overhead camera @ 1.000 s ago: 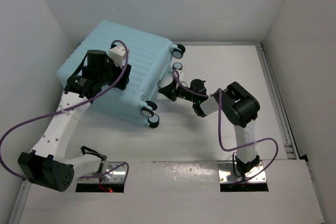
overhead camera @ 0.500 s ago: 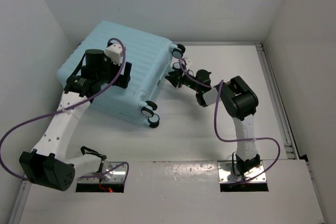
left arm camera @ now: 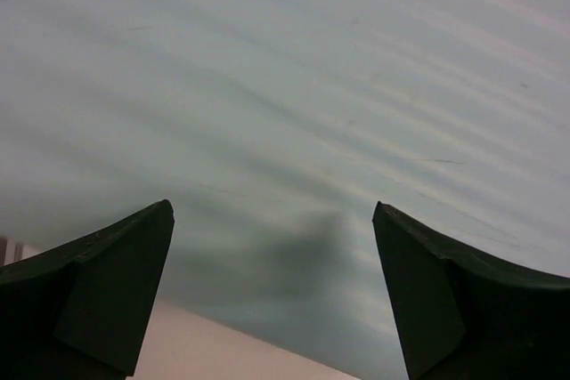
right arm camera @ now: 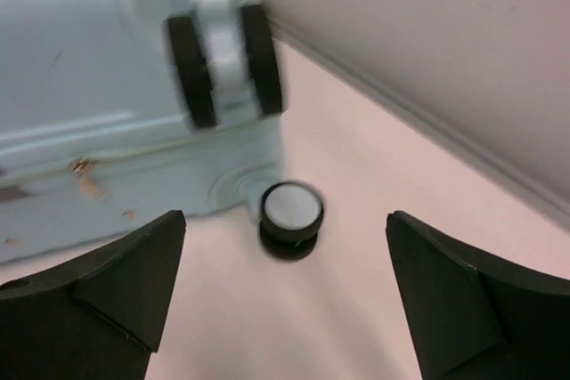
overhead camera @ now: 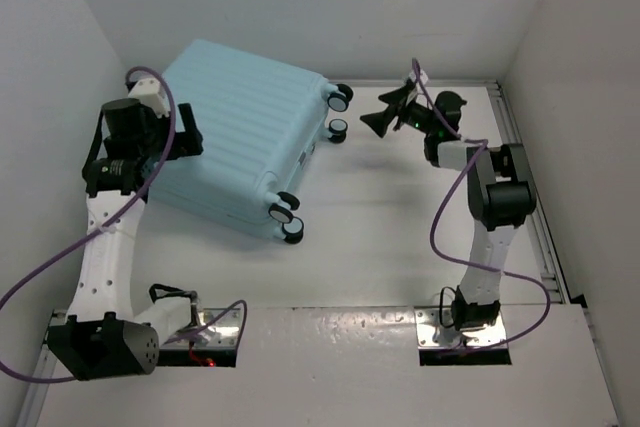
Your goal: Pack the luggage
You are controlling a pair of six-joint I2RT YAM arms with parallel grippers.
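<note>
1. From overhead we see the luggage (overhead camera: 245, 137), a pale aqua hard-shell suitcase. It lies closed and flat on the far left part of the white counter (overhead camera: 400, 237), ribbed shell up and turned at an angle, with its far corner close to the back-left corner of the walls.
2. Only that view shows all four black caster wheels (overhead camera: 340, 99), two at the far right corner and two at the near right corner.
3. It also shows the left arm (overhead camera: 105, 237) reaching up along the suitcase's left edge. The right arm (overhead camera: 490, 217) stretches to the far right, its wrist pointing left at the far pair of wheels and apart from them.
4. The left wrist view gives us what the overhead cannot. The left claw (left arm camera: 272, 211) stands wide with nothing between its dark fingers, over the ribbed aqua shell, which fills almost the whole picture. A strip of counter shows at the bottom edge. We cannot tell whether the fingers touch the shell.
5. The right wrist view shows the right claw (right arm camera: 285, 220) spread wide as well and holding nothing.
6. Beyond it we see the suitcase's wheeled end with brownish scuff marks (right arm camera: 80, 166). One twin caster is above, and a second caster rests on the counter, slightly blurred. The grey wall (right arm camera: 427, 60) is behind.
</note>
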